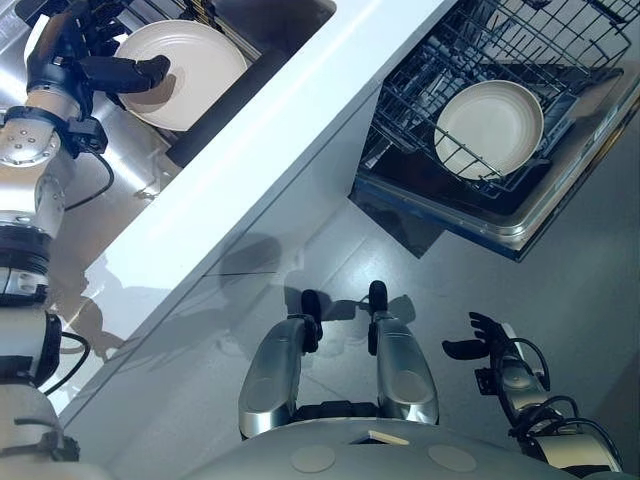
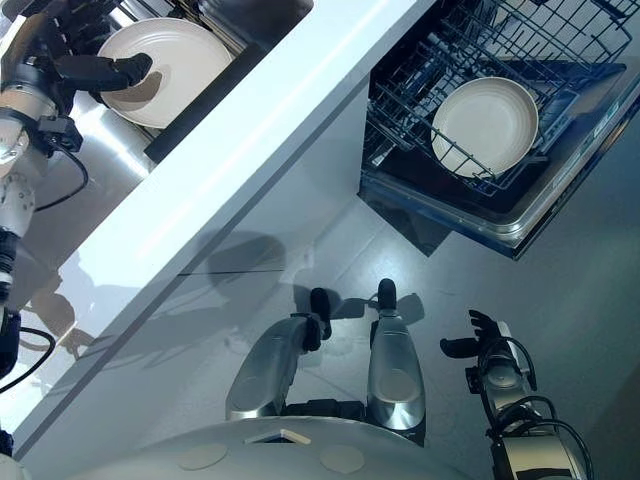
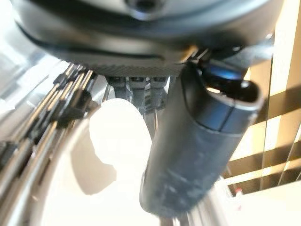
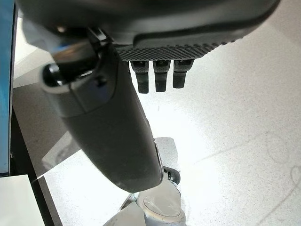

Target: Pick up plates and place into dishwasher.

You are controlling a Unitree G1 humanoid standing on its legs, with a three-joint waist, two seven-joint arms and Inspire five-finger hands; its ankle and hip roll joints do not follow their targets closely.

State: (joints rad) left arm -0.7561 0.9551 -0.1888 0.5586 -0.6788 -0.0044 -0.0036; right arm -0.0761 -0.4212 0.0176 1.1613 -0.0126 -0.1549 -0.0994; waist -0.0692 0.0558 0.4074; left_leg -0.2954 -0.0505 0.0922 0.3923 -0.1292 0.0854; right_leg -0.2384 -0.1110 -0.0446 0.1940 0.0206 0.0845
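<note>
A white plate (image 1: pixel 200 65) lies in the sink (image 1: pixel 290 20) at the far left. My left hand (image 1: pixel 62 55) is at the plate's left rim, its thumb (image 3: pixel 197 141) stretched straight over the plate's face (image 3: pixel 117 136) and throwing a shadow on it. The fingers reach past the rim beside dark rack wires (image 3: pixel 42 122) and do not clasp the plate. A second white plate (image 1: pixel 490 128) leans in the dishwasher's pulled-out wire rack (image 1: pixel 420 80) at the upper right. My right hand (image 1: pixel 490 345) hangs low at the right over the floor, fingers relaxed and holding nothing.
A long white counter (image 1: pixel 300 130) runs diagonally between the sink and the dishwasher. The dishwasher's open door (image 1: pixel 500 225) juts out over the grey floor (image 1: pixel 330 260) under the rack.
</note>
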